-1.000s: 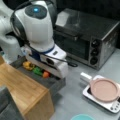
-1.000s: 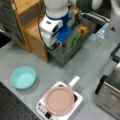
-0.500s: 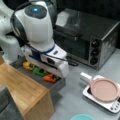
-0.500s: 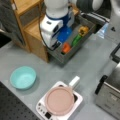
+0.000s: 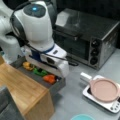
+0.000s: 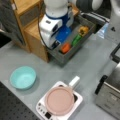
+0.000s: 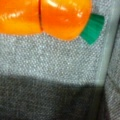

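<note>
Grey felt lines the tray [image 7: 62, 62] in the wrist view, where a glossy orange toy carrot [image 7: 50, 17] with a green stub lies. In both front views the gripper [image 6: 56, 45] dips into the grey bin [image 6: 72, 53]; its opening cannot be told.

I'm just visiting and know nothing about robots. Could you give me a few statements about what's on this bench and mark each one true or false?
1. The orange toy carrot lies in the grey tray. True.
2. The pink pan sits inside the toaster oven. False: it rests on the small white cooktop, outside the oven.
3. The teal bowl holds vegetables. False: it looks empty.
4. A green vegetable lies between the carrot and a yellow-orange one in the tray. True.
5. The robot's wrist hangs over the bowl. False: it is over the tray, close above the carrot; the gripper's fingers do not show.
</note>
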Controlling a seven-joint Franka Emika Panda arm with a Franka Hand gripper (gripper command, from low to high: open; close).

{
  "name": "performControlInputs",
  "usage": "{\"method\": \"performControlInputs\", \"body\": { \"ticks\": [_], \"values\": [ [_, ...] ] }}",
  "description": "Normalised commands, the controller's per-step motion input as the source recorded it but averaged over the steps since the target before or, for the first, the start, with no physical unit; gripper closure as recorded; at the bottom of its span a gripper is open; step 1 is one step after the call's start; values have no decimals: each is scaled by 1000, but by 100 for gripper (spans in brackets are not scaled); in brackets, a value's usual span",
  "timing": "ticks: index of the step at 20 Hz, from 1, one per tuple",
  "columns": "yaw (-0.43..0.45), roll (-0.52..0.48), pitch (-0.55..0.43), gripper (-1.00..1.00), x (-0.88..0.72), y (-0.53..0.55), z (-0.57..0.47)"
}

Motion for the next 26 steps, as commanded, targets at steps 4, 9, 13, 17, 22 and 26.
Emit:
{"method": "performControlInputs", "body": {
  "ticks": [4, 9, 13, 17, 22, 26],
  "values": [
    [-398, 222, -156, -100, -150, 135, -20],
    [-520, 199, -193, -100, -69, 257, -168],
    [-550, 152, -295, -100, 42, 277, -240],
    [-591, 57, -192, -100, 55, 295, -42],
    [-589, 73, 11, -100, 45, 309, 168],
    [-572, 75, 142, -100, 35, 246, 267]
  ]
}}
